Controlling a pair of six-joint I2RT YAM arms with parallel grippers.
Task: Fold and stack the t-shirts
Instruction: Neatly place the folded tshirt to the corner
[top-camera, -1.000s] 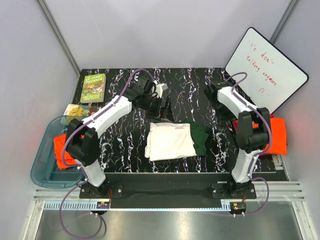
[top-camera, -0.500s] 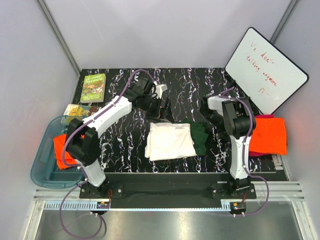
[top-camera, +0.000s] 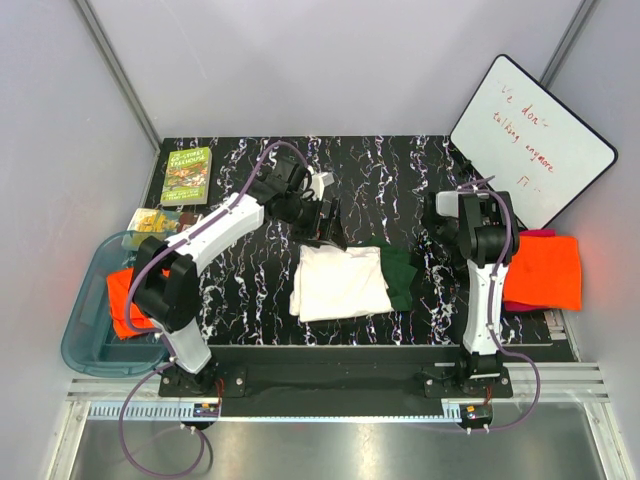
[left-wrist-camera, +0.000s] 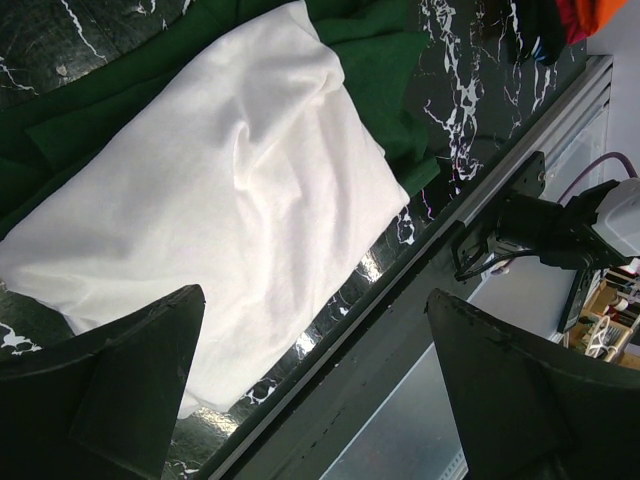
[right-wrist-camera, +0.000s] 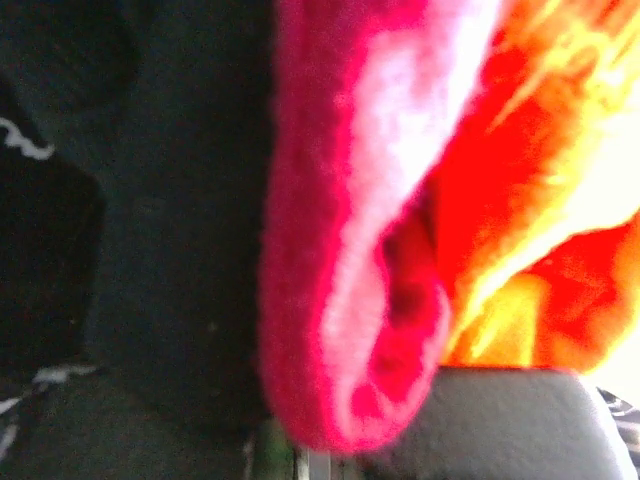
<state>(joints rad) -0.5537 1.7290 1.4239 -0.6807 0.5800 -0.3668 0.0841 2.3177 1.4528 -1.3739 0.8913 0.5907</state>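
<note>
An orange tee (top-camera: 122, 300) lies in the bin (top-camera: 80, 335). The left tool (top-camera: 328, 222) gapes wide just behind the folded cream tee (top-camera: 340, 282), which lies mid-worktop (top-camera: 250, 290), long axis left-right (green sleeves rightward). The right tool (right-wrist-camera: 320, 420) is buried in the orange tees (top-camera: 545, 272); it is closed on cloth.

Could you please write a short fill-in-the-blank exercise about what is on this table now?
1. The folded cream t-shirt has dark ___ sleeves.
2. The blue bin at the left holds ___ cloth.
3. The green book lies at the table's far ___ corner.
4. The left gripper is ___, not shut.
Missing words: green; orange; left; open.
</note>
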